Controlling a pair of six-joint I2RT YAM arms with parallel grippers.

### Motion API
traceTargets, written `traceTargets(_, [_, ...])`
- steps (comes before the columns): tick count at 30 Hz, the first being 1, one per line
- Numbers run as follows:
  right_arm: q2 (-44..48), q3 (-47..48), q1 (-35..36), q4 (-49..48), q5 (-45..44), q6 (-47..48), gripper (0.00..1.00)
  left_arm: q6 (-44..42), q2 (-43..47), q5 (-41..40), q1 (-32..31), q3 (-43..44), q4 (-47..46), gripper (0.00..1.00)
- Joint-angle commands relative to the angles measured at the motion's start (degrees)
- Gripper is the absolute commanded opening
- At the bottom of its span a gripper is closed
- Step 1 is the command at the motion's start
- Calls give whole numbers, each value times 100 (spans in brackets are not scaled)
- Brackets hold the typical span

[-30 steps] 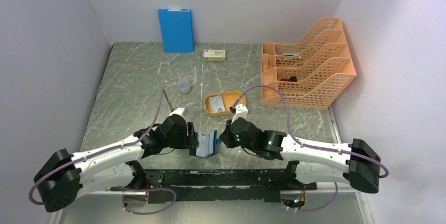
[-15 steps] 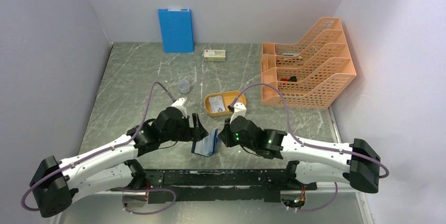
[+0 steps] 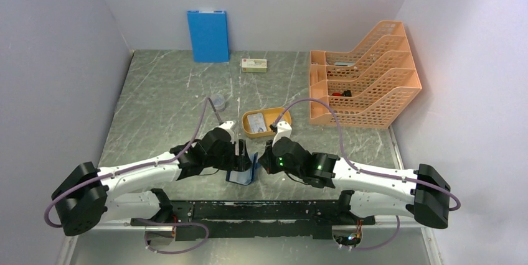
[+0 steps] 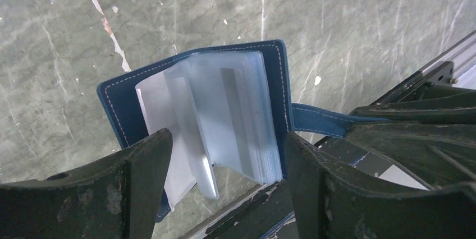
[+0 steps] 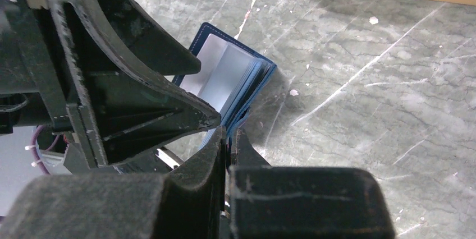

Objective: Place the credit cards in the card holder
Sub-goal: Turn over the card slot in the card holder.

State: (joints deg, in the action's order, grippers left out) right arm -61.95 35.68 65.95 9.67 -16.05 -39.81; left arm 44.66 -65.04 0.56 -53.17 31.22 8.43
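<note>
The card holder [image 3: 243,174] is held up open above the table near the front edge, navy cover down, clear sleeve pages [image 4: 227,113] fanned upward. My right gripper [image 5: 228,136] is shut on the edge of its blue cover flap [image 4: 320,121]. My left gripper [image 4: 224,163] hangs open right over the holder, and the sleeve pages stand between its fingers [image 4: 140,174] without being pinched. In the top view the left gripper [image 3: 242,153] sits just left of the right gripper [image 3: 262,160]. The credit cards [image 3: 256,121] lie in the orange tray [image 3: 278,114] behind both grippers.
A blue board [image 3: 208,35] leans on the back wall, with a white red-labelled box [image 3: 254,65] beside it. An orange file rack [image 3: 364,78] fills the right side. A small clear cup [image 3: 218,101] stands left of the tray. A black rail [image 3: 261,210] runs along the near edge.
My left gripper has opened wider and swung right and a little away from the front edge, ending over the holder. The holder's pages have fanned open. My right gripper kept its hold.
</note>
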Motion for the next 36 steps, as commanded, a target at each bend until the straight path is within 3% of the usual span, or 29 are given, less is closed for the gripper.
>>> traceTargets(1, [96, 22, -38, -130, -21, 19, 0, -188, -204, -32, -107, 176, -143, 75])
traceTargets(13, [103, -18, -42, -144, -16, 0, 0, -155, 124, -324, -124, 90, 20, 78])
traceTargets(36, [123, -52, -49, -156, 9, -34, 0, -368, -545, -268, -170, 238, 55, 71])
